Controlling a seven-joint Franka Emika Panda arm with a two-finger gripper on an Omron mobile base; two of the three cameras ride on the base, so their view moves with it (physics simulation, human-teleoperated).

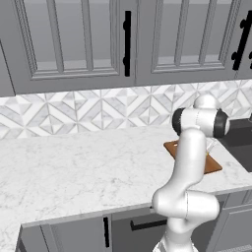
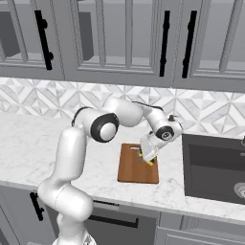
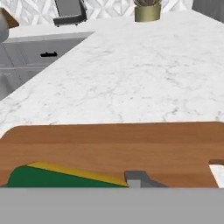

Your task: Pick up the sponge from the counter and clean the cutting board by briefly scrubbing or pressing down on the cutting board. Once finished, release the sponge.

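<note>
Sponge [image 2: 150, 160] sits just right of centre in the right base view, on the board [image 2: 136, 165] on the desk [image 2: 38, 139], gripped in the jaws [image 2: 148, 158] — green face toward the camera, yellow edge against the wood — its long axis running across the board.

White marble counter [image 2: 28, 143], wooden cutting board [image 2: 131, 167] flat on it
</note>
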